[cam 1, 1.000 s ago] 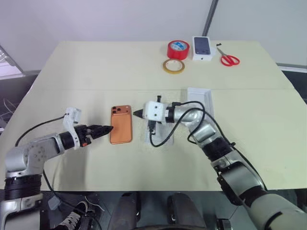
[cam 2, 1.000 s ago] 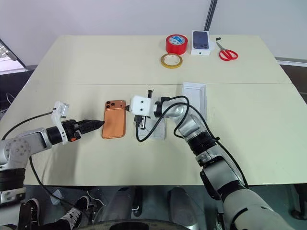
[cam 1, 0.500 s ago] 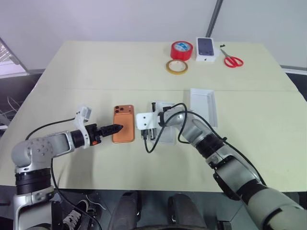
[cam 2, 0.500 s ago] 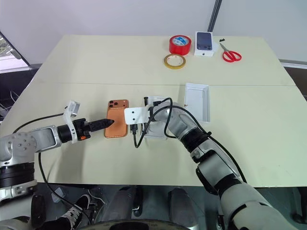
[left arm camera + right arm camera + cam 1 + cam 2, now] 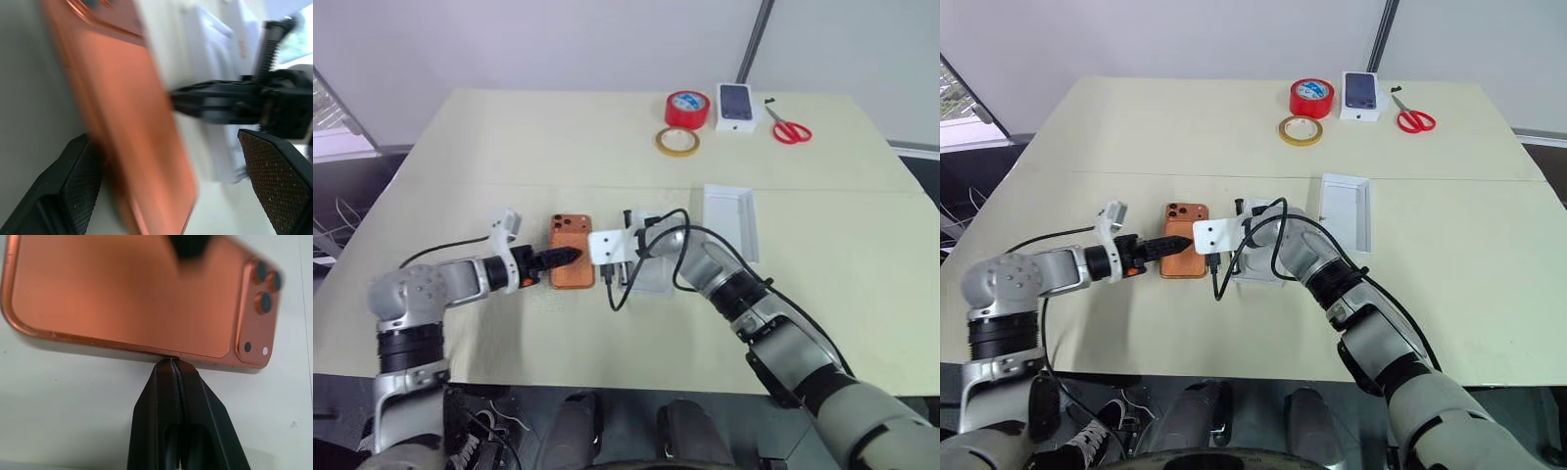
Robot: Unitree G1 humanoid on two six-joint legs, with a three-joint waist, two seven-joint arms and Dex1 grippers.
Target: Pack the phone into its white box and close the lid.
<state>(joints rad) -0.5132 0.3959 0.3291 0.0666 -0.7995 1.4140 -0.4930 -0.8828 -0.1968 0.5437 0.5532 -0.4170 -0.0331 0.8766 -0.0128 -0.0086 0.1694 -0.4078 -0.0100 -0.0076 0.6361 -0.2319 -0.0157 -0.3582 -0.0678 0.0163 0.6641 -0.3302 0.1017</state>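
Left tool (image 5: pixel 1175 243) moved over phone (image 5: pixel 1185 257), apparently straddling.

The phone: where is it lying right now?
The phone lies back up on the table, left of the white box, between the open left pincer and the shut right pincer.

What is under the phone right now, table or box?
The phone lies back-up on the bare table, beside the white box, not in it. The shut right end effector meets its edge. Its underside is covered.
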